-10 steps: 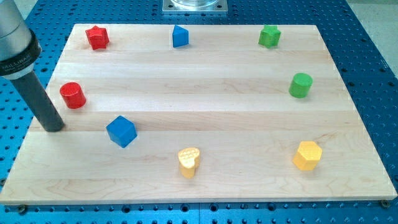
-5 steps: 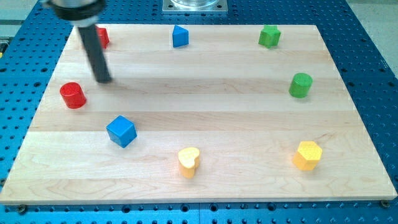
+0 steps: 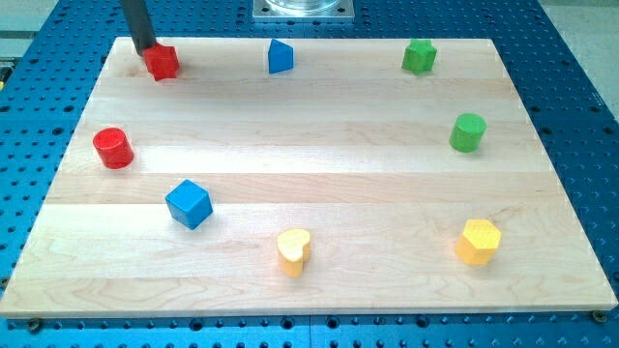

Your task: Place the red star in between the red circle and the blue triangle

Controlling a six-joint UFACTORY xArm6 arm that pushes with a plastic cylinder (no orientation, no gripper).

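at view's top left | my tip [image 3: 144,48] seemingly touching red star [image 3: 162,62] | no hand

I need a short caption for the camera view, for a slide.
My tip touches the red star from its upper left, near the board's top-left corner.
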